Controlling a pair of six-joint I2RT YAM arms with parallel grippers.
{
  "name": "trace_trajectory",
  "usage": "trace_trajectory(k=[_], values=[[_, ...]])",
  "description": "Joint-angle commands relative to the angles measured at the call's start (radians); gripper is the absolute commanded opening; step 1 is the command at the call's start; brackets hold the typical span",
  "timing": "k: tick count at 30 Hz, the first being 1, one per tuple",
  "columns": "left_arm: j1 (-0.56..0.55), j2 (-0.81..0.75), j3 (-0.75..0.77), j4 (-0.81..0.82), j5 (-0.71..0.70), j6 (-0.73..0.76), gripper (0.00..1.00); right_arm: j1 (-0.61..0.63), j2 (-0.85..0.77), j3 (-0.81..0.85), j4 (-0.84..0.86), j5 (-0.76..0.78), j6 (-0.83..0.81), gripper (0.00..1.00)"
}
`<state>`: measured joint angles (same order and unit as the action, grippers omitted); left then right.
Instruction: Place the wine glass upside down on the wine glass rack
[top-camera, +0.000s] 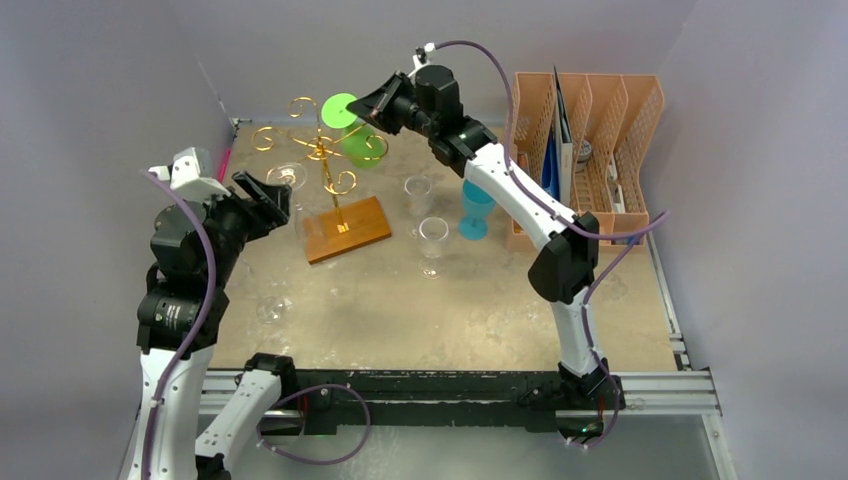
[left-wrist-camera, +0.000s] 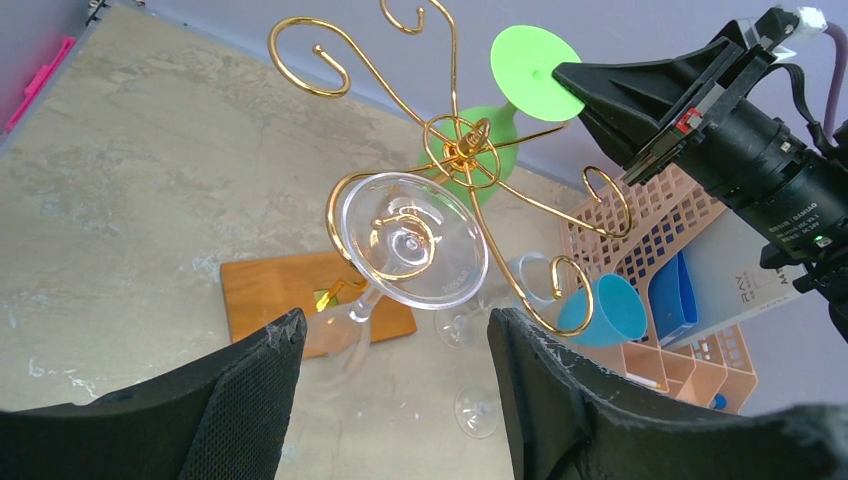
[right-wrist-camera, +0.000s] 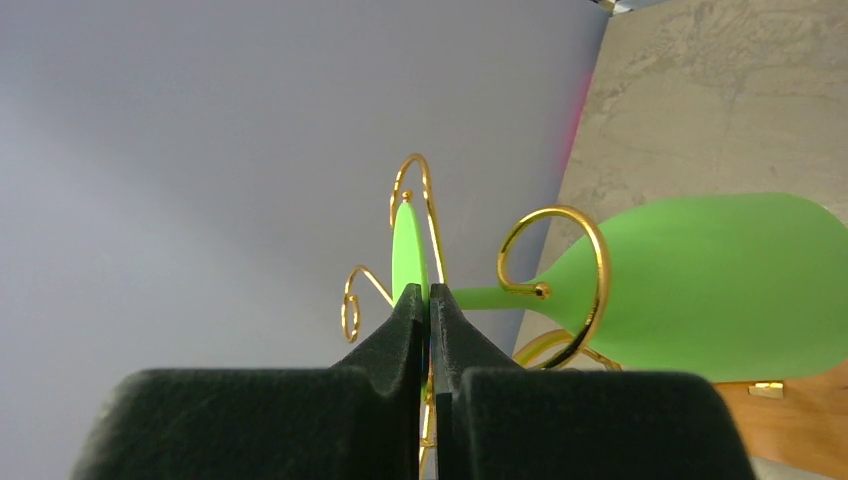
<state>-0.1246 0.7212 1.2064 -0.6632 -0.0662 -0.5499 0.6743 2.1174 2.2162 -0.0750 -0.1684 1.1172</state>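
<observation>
The gold wire wine glass rack (top-camera: 322, 155) stands on its wooden base (top-camera: 345, 229) at the far middle-left. My right gripper (top-camera: 374, 103) is shut on the foot disc of a green wine glass (top-camera: 360, 145), held upside down among the rack's back arms. In the right wrist view its fingertips (right-wrist-camera: 429, 292) pinch the disc's edge (right-wrist-camera: 407, 245), and a gold curl (right-wrist-camera: 556, 280) crosses the stem. A clear wine glass (left-wrist-camera: 412, 240) hangs upside down on a front arm. My left gripper (left-wrist-camera: 395, 330) is open and empty just below it, not touching.
Two clear glasses (top-camera: 418, 190) (top-camera: 433, 235) and a blue glass (top-camera: 477, 210) stand right of the rack. Another clear glass (top-camera: 270, 308) stands near my left arm. An orange file organiser (top-camera: 590, 150) stands at the far right. Grey walls close in at the back.
</observation>
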Motion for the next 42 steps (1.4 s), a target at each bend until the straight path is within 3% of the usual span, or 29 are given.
trace_trajectory(k=[1, 17, 20, 36, 38, 42], values=[[-0.001, -0.011, 0.027, 0.013, -0.020, -0.004, 0.66, -0.006, -0.077, -0.016, 0.006, 0.001, 0.026, 0.00], [-0.001, -0.029, 0.042, -0.010, -0.019, 0.005, 0.66, -0.061, -0.197, -0.204, 0.072, 0.068, 0.051, 0.00], [-0.001, -0.035, 0.045, -0.013, -0.023, 0.011, 0.66, -0.073, -0.184, -0.226, 0.181, 0.069, 0.073, 0.00], [-0.001, -0.061, 0.033, -0.033, -0.050, 0.026, 0.66, -0.104, -0.024, -0.001, 0.099, -0.051, 0.100, 0.00], [-0.001, -0.062, 0.033, -0.035, -0.050, 0.026, 0.66, -0.106, -0.017, 0.013, 0.079, -0.059, 0.096, 0.06], [-0.001, -0.066, 0.034, -0.037, -0.058, 0.028, 0.66, -0.110, -0.017, 0.017, 0.036, -0.066, 0.089, 0.28]])
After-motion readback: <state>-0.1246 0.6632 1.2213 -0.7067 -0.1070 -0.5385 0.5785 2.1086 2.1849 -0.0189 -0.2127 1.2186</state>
